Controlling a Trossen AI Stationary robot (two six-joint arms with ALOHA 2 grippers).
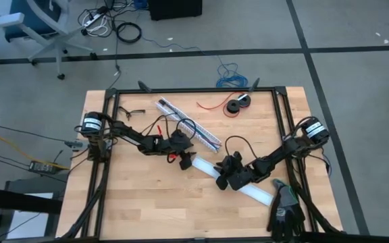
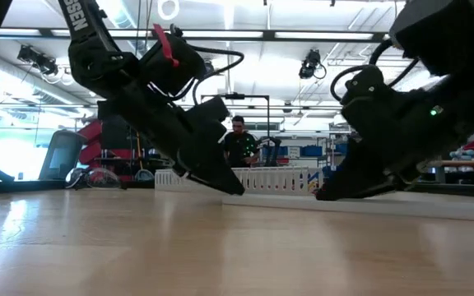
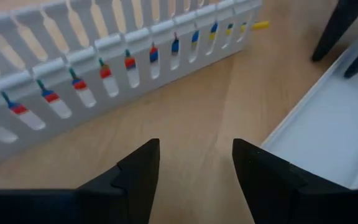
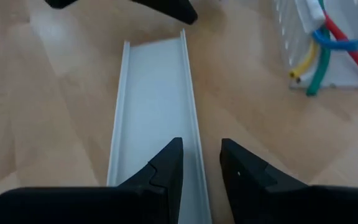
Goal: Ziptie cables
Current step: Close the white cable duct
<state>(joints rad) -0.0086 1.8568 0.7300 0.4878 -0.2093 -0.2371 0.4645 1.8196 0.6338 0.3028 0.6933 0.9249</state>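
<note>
Cables (image 4: 321,46): bunch of thin curved wires, red, blue, green, yellow and white, lying inside a white slotted plastic wire duct (image 1: 188,123). Loose ends protrude from the duct's open end, resting on the counter; in the left wrist view the coloured wires (image 3: 129,60) show through the duct's side slots.

Slotted duct: lies diagonally on the light wooden counter (image 1: 147,202), near the middle toward the far edge.

Cover strip: long white plastic channel (image 4: 154,99), open side up, flat on the counter just beside the duct and nearer the front.

Left claw (image 1: 184,160): low over the counter between the duct and the near end of the white channel. Its two dark fingers (image 3: 135,171) stand apart with bare wood between them; nothing held.

Right claw (image 1: 221,179): low over the white channel, about midway along it. Fingers (image 4: 169,165) part-open, a narrow gap between them, sitting astride the channel's raised side wall; whether they pinch it cannot be told.

Other items: single thin red wire (image 1: 211,104) and a black tape roll (image 1: 237,105) near the far edge; dark gloves (image 1: 286,209) at the front right corner.

Background: a person in dark clothing (image 2: 240,141) stands in the room beyond the counter.
</note>
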